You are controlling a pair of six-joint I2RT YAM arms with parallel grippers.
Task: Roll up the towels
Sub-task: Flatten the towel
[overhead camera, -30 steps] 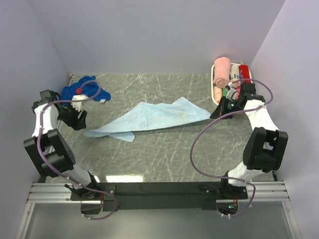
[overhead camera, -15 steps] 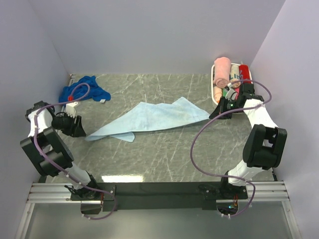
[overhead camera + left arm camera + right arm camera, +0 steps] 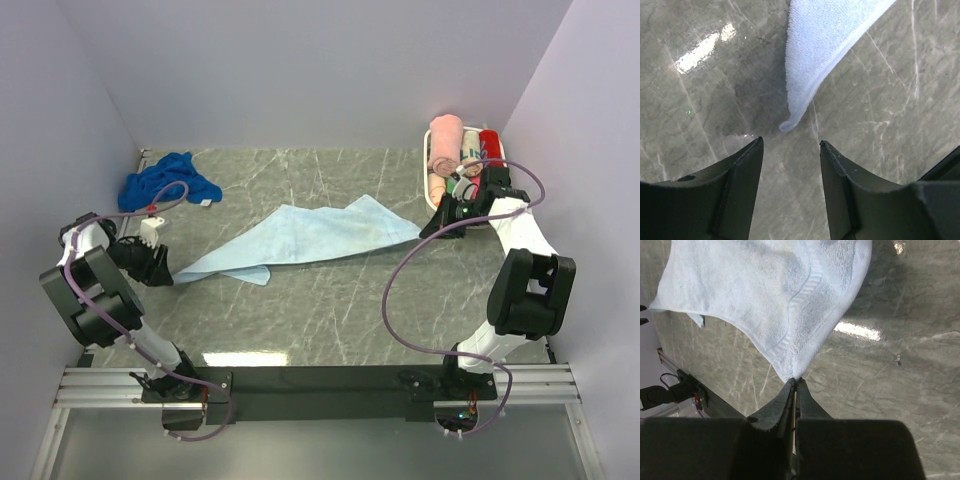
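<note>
The pale blue towel [image 3: 300, 235] lies spread and wrinkled across the middle of the table, one corner folded under at its left end. My right gripper [image 3: 425, 232] is shut on its right corner, and in the right wrist view that towel [image 3: 765, 290] fans out from the pinched tips of the gripper [image 3: 796, 381]. My left gripper [image 3: 165, 275] sits low at the towel's left tip. In the left wrist view it [image 3: 791, 141] is open, and the towel's pointed corner [image 3: 786, 125] lies just beyond the fingertips, untouched. The royal blue towel [image 3: 165, 180] lies crumpled at the back left.
A white basket [image 3: 428, 190] at the back right holds a rolled pink towel [image 3: 445, 145] and a red one [image 3: 490, 145]. Lilac walls close in the table on the left, back and right. The black mounting rail [image 3: 320, 380] runs along the near edge.
My left arm has swung away from the royal blue towel, toward the near side, down to the pale towel's left corner, its jaws narrowing a little. The right arm and towel have stayed put.
</note>
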